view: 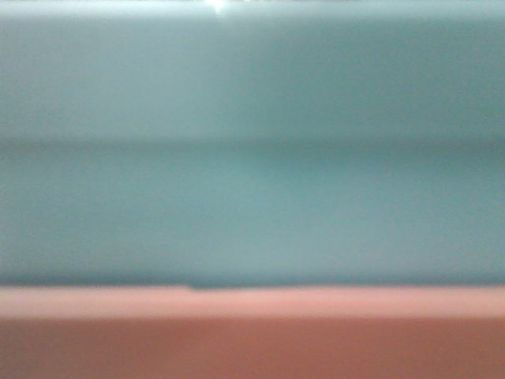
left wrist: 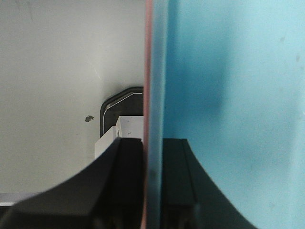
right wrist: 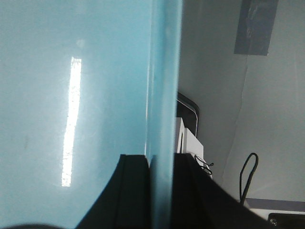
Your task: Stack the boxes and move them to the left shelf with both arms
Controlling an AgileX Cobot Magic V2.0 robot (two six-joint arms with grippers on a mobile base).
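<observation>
Because the front view is filled edge to edge by plastic, the stack must sit very close to that lens: light blue tub [view: 252, 150] across the upper three quarters of the frame, salmon pink tub [view: 252, 339] in a band along the bottom, its pale rim just under the blue. Blurred; no shelf visible in any view.

Left wrist view: left gripper [left wrist: 153, 186] at bottom centre, dark fingers one each side of a thin wall edge, clamped on it. A pink sliver runs along the left face of that edge and blue fills the right half of the frame, so both walls look pinched together, likely to keep the nested pair from separating.

Right wrist view: right gripper [right wrist: 161, 191] at bottom centre, closed on the blue wall edge; no pink can be made out here. Blue interior with a bright reflection fills the left half.

Judgement: gripping opposite walls lets both arms carry the stack level. Stacking looks done; the move to the shelf remains.
</observation>
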